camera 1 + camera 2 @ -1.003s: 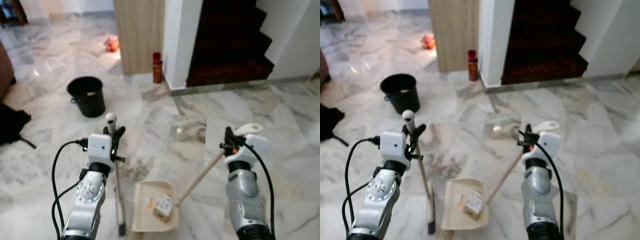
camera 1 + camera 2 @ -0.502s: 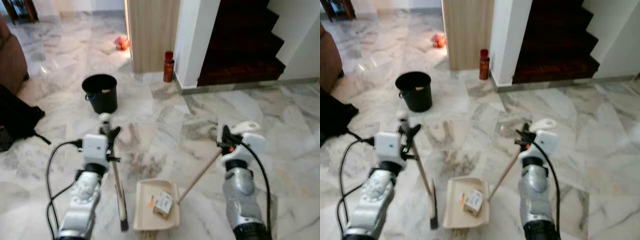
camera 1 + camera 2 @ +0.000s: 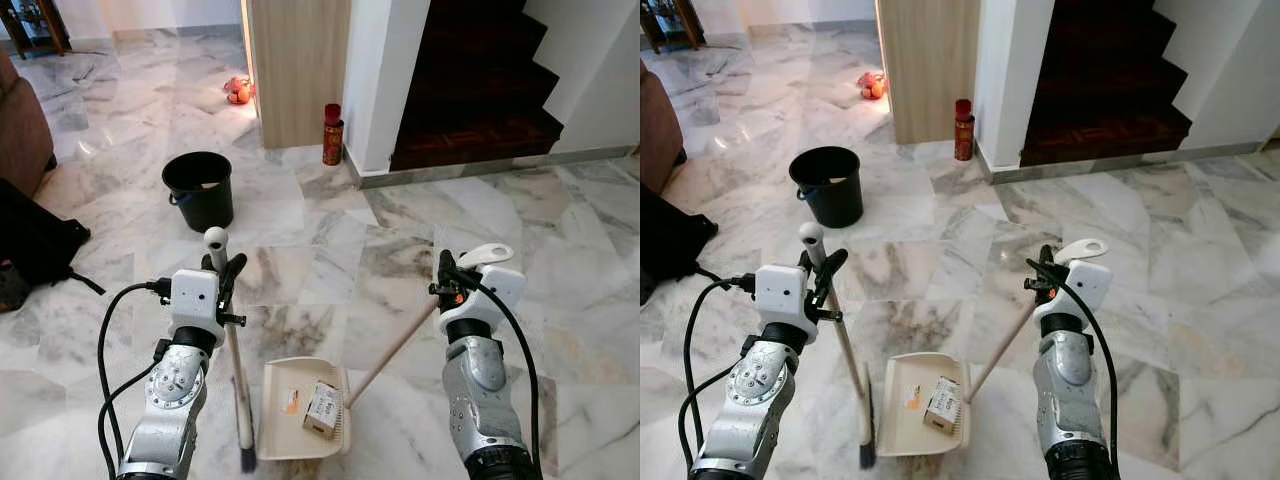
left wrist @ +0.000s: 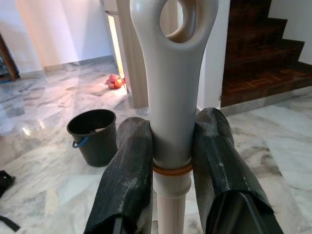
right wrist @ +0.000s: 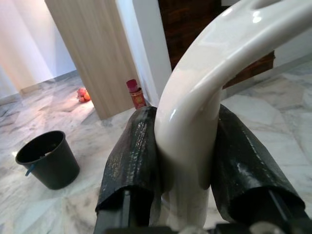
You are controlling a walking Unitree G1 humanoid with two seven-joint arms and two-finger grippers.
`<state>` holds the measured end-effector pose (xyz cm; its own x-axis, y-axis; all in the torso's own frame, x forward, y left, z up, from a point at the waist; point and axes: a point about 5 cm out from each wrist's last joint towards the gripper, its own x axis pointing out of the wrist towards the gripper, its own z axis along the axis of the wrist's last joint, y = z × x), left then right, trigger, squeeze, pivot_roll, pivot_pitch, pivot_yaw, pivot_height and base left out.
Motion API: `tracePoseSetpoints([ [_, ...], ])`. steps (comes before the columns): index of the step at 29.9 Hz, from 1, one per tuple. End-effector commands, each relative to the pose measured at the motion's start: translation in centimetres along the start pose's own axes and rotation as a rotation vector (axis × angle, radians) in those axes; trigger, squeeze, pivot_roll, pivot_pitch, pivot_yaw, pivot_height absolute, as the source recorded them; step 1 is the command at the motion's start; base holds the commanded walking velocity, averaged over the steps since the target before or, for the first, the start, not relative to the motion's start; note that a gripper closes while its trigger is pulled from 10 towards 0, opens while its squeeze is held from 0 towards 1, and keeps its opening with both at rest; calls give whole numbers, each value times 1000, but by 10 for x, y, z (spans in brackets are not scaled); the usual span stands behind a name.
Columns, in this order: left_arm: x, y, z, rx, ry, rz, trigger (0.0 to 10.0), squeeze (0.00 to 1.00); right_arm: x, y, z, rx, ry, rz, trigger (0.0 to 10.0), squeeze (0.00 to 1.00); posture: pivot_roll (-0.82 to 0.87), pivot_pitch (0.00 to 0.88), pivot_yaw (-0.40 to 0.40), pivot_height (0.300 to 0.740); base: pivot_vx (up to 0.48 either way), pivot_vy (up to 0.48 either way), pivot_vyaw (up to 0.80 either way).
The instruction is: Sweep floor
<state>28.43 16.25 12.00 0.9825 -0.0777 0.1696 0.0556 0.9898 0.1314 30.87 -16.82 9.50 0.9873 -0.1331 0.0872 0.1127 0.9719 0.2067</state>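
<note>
My left gripper (image 3: pixel 226 276) is shut on the pale broom handle (image 3: pixel 232 350), just below its rounded top end. The broom stands nearly upright, its dark bristles (image 3: pixel 245 457) on the marble floor. Beside it lies a cream dustpan (image 3: pixel 283 432) holding a small crumpled carton (image 3: pixel 322 408) and an orange scrap (image 3: pixel 292 407). A long wooden stick (image 3: pixel 393 347) slants up from the pan to its white grip (image 5: pixel 195 126), and my right gripper (image 3: pixel 446 277) is shut on that grip. In the left wrist view both black fingers (image 4: pixel 129 175) press the broom handle (image 4: pixel 173 97).
A black bucket (image 3: pixel 198 190) stands ahead on the left. A red bottle (image 3: pixel 332 135) sits at the foot of a wooden panel (image 3: pixel 295 70), next to dark stairs (image 3: pixel 480 90). A black bag (image 3: pixel 35 245) and a brown sofa (image 3: pixel 20 130) are at the left edge.
The camera has turned a little, so the whole scene has shifted to the right. Both grippers keep the same hold, and the dustpan still carries the carton.
</note>
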Motion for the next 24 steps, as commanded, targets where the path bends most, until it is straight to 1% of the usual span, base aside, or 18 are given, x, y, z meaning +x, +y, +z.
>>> tracePoseSetpoints([
  [1,3,2,8,16,-27,7,10000,0,4,3,13,27,-66,1,10000,0,94,57,-13,740,0,0,0],
  [3,3,2,8,16,-27,7,10000,0,4,3,13,25,-67,1,10000,0,95,53,-12,740,124,0,0],
  [4,3,2,8,17,-27,7,10000,0,4,2,13,5,-67,1,10000,0,95,53,-12,740,259,0,0],
  [7,3,2,7,21,-22,6,10000,0,4,3,13,6,-71,11,10000,0,95,47,-9,740,276,0,0],
  [18,3,2,7,25,-17,11,10000,0,4,4,13,4,-71,16,10000,0,98,51,-11,740,309,0,561],
  [24,2,2,7,23,-13,12,10000,0,4,4,12,20,-60,15,10000,0,98,59,-12,740,313,0,0],
])
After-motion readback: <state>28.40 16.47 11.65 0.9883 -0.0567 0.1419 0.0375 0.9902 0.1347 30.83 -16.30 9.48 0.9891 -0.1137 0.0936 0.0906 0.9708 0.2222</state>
